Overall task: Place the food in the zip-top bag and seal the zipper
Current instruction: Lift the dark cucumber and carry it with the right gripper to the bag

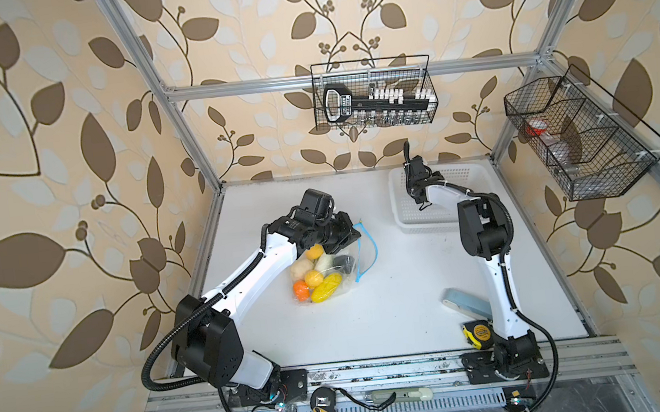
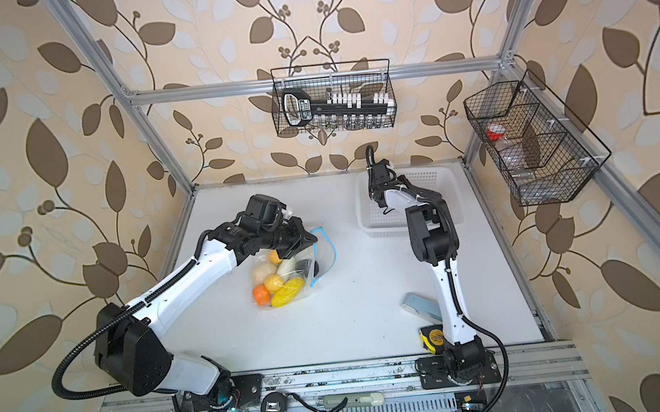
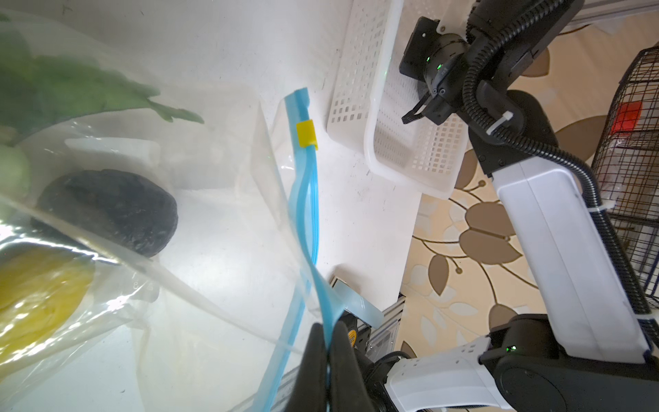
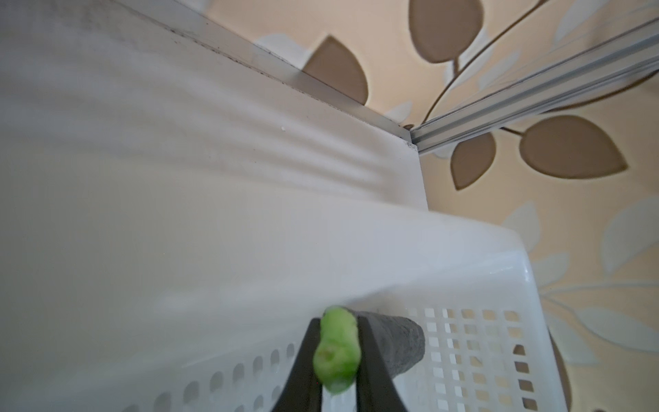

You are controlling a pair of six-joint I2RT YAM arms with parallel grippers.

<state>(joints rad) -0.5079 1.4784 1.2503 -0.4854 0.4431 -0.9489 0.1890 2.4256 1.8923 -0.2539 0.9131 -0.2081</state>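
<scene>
Grip — we are pinching a blurred pale-green food piece [image 4: 337,353] in the right gripper [image 4: 338,320] | we are hovering over the white perforated basket [image 4: 463,271] | grey cylinder [image 4: 403,342] showing just behind the grip

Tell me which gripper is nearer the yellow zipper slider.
Left. The left gripper pinches the zipper along from the slider; the right gripper is over the basket, holding a green piece.

In the right wrist view the green piece [image 4: 337,351] between the fingers [image 4: 303,364] is blurred, and a dark grey thing [image 4: 403,342] behind it is half hidden. In both top views the right arm [image 1: 495,281] covers part of the blue case [image 1: 462,304].
</scene>
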